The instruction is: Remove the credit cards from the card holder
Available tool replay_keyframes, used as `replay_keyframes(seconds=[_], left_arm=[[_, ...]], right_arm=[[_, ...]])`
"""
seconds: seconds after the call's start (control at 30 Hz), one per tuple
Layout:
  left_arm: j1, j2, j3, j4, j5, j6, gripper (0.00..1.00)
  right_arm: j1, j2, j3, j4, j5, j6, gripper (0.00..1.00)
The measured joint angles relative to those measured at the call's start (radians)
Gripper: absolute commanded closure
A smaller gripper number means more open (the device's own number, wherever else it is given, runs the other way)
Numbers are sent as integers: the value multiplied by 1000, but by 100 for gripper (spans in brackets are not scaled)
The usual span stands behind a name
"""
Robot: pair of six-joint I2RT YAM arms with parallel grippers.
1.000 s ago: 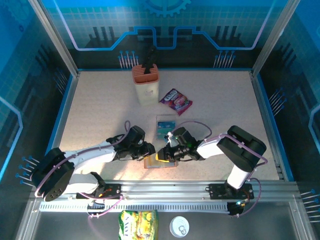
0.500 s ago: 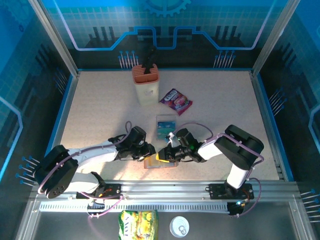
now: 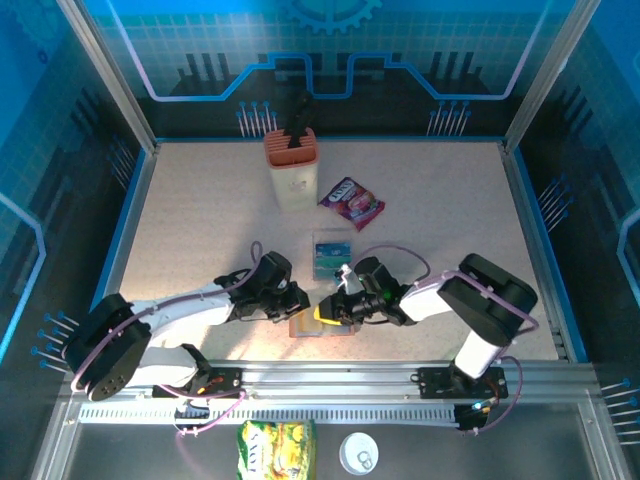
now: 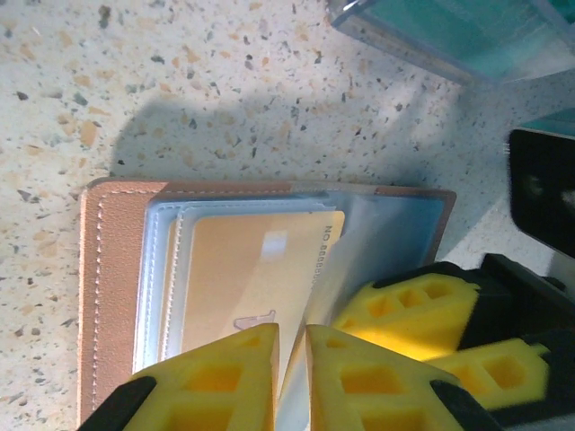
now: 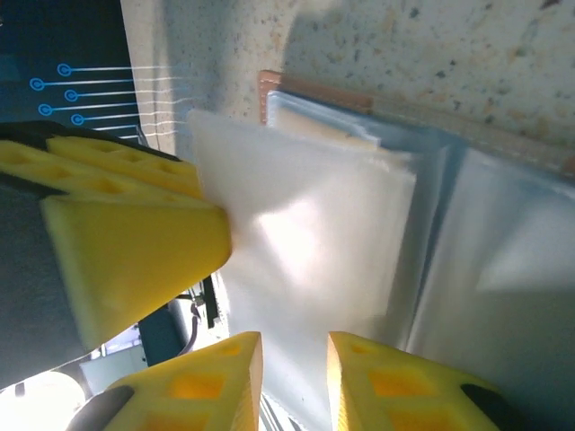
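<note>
Two fingers of left gripper [image 4: 292, 337]: almost together, not yet closed on the edge of a clear sleeve [image 5: 305, 233].
Fingers of right gripper [image 5: 295, 346]: narrow gap, not gripping the same sleeve.
Open card holder [image 4: 108, 269]: flat on table [image 4: 225, 90].
One credit card [image 4: 243, 269]: orange-yellow, inside a pocket.

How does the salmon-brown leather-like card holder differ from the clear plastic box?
The card holder is opaque salmon-brown and lies open, an orange-yellow card in its sleeves; the clear plastic box shows teal contents. The holder lies nearer the front of the table, the box farther back. Both rest flat.
</note>
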Motion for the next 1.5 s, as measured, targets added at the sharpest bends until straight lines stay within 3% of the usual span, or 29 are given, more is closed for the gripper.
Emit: replay_keyframes(seconds=[0.23, 0.37, 0.5, 1.1, 1.5], left_arm=[[-1, -4, 0, 1, 17, 4, 81], [-13, -2, 13, -1, 27, 5, 74], [-18, -2, 40, 1, 31, 8, 74], [-19, 65, 70, 4, 49, 41, 83], [-19, 66, 70, 0, 49, 42, 87]], right_arm=[[-1, -199, 143, -356, 69, -152, 70], [-2, -240, 165, -470, 97, -200, 69], [-8, -244, 165, -549, 116, -224, 69], [-19, -159, 168, -558, 96, -238, 71], [-19, -258, 206, -655, 120, -261, 70]])
